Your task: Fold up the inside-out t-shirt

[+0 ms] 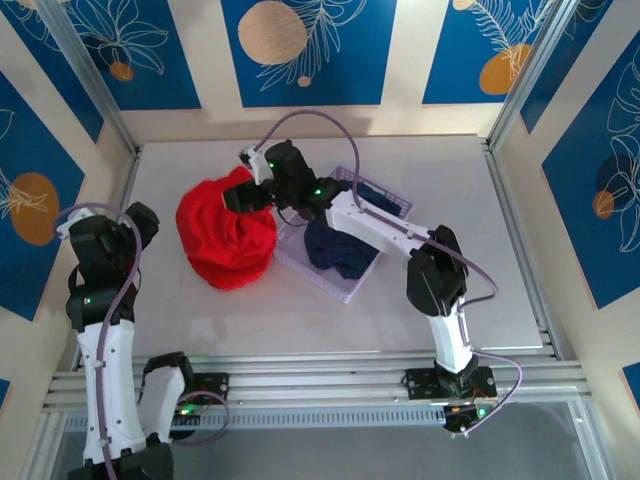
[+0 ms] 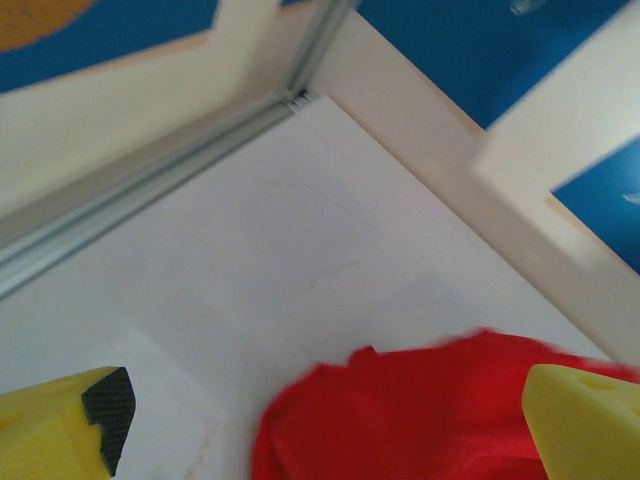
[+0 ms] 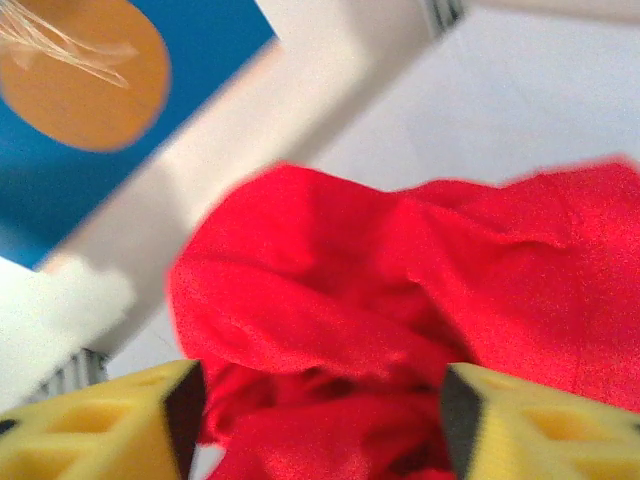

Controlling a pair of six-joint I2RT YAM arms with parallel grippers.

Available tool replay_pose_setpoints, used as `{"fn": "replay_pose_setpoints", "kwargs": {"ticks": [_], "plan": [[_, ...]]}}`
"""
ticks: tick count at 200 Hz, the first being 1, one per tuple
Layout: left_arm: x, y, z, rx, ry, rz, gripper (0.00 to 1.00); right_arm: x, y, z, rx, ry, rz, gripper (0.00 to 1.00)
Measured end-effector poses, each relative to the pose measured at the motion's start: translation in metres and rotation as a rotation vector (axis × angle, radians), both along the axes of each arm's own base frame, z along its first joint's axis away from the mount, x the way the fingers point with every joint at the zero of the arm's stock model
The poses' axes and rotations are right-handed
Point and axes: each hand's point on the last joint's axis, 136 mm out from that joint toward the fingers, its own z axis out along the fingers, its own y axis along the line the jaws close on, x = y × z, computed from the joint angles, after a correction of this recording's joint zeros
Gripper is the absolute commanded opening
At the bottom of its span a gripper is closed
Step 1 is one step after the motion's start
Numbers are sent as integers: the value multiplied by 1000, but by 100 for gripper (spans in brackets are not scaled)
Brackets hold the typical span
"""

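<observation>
On the left side of the white tabletop (image 1: 480, 200), the left arm stands bent, its hand (image 2: 322, 430) raised just to the left of the t-shirt (image 1: 228, 240). From the left wrist camera, its two yellow fingers (image 2: 60, 425) stand as wide apart as they go, with nothing between them but bare tabletop and the near edge of red cloth lying below. It holds nothing.

Left of centre, the bright red t-shirt lies on the tabletop in a rumpled, rounded heap, with no picture or lettering to be made out.

At the heap's far right edge, the right arm reaches across from the right, and its hand (image 3: 315, 420) is over the cloth. Its yellow fingers (image 3: 540, 430) are well apart, with red folds showing between them, and they grip nothing.

Just right of the heap sits a pale basket (image 1: 350, 292) holding a dark navy garment (image 1: 335, 250), under the right arm.
</observation>
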Motion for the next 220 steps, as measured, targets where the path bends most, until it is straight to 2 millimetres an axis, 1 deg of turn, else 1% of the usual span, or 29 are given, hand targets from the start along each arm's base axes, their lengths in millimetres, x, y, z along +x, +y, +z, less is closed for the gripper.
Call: {"fn": "replay_pose_setpoints", "kwargs": {"ticks": [15,20,22,36,45,54,69,82,96,108,133,142,154,162,172,182,190,199,210,220], "plan": [[7,-13,-3,-21,-13,-76,100,-2,-23,-26,-83,24,-33,78],[10,-19,-7,-32,-11,-110,100,-3,-36,-37,-119,40,-54,77],[11,-21,-9,-37,-10,-123,100,-3,-39,-39,-126,43,-55,78],[17,-37,-23,-67,4,-201,100,-7,-76,-59,-198,84,-115,78],[20,-49,-34,-89,21,-254,100,-7,-96,-66,-228,103,-162,79],[23,-60,-45,-105,39,-297,100,-4,-112,-71,-253,124,-214,80],[25,-73,-59,-124,68,-351,100,11,-128,-76,-283,132,-304,83],[27,-81,-66,-135,84,-379,100,26,-131,-82,-312,138,-369,84],[28,-85,-68,-139,89,-396,100,43,-126,-92,-333,140,-421,84],[28,-86,-67,-141,86,-404,100,55,-123,-106,-352,153,-458,85],[28,-86,-67,-133,81,-407,100,70,-119,-138,-401,199,-501,85],[27,-86,-69,-131,82,-408,100,77,-119,-147,-421,207,-516,85],[27,-87,-69,-126,83,-412,100,84,-122,-157,-447,214,-537,82],[27,-87,-69,-125,82,-416,100,87,-128,-163,-464,222,-549,78],[26,-88,-69,-122,81,-421,100,89,-137,-167,-479,237,-556,70],[26,-88,-69,-120,81,-423,100,94,-147,-165,-484,240,-569,60],[26,-88,-69,-119,80,-424,100,98,-159,-165,-490,246,-579,53],[25,-89,-69,-118,79,-426,100,104,-176,-165,-511,249,-586,46],[24,-89,-69,-115,78,-428,100,108,-201,-164,-527,271,-611,42],[24,-89,-69,-111,77,-431,100,112,-227,-165,-562,282,-620,39]]}}
